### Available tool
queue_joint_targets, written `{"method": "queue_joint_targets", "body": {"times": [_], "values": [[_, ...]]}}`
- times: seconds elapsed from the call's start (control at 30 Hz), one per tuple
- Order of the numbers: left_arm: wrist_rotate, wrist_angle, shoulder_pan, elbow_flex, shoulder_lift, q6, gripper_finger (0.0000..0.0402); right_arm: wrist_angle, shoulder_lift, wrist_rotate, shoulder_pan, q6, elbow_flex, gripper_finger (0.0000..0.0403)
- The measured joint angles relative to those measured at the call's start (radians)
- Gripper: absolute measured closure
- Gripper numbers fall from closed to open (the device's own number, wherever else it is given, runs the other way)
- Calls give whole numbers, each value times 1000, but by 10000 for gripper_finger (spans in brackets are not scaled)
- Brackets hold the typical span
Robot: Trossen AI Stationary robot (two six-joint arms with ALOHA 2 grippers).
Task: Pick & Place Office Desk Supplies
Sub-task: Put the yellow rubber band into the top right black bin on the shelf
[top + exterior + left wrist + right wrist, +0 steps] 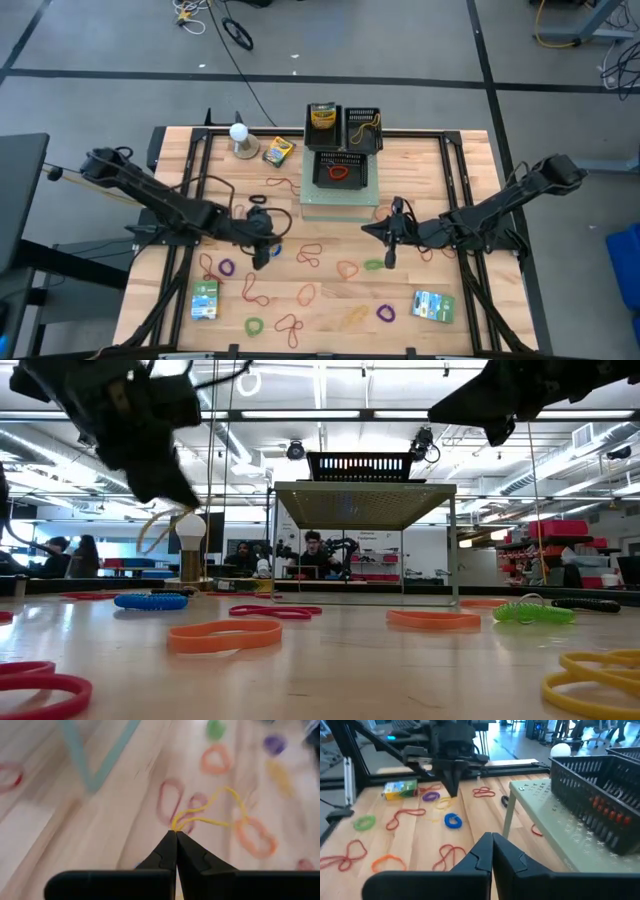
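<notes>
At lower centre of the left wrist view, your left gripper [176, 833] pinches a yellow rubber band [215, 812], its loop stretching toward upper right. Your right gripper [492, 836] hovers mid-table, jaws together, empty.

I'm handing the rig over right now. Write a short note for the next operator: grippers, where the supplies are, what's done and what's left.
Left gripper: shut on a yellow band, lifted above the table's left-middle.
Right gripper: shut, empty, raised right of the riser.
Done: one crayon box in the back-left tray, bands in the back-right tray and the front tray.
Left: many loose bands across the table, a second crayon box by the white ball, two packets, front left and front right.
</notes>
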Motion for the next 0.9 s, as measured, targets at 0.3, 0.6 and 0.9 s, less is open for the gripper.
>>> {"method": "queue_joint_targets", "body": {"times": [0.3,0.6,0.9], "values": [[-45,402,-19,1,171,49,397,95,99,-156,-38,14,14,353],[-71,714,-20,1,288,80,397,81,254,-181,-44,-8,158,292],[-89,745,-20,1,301,73,397,82,384,-292,-91,21,262,244]]}}
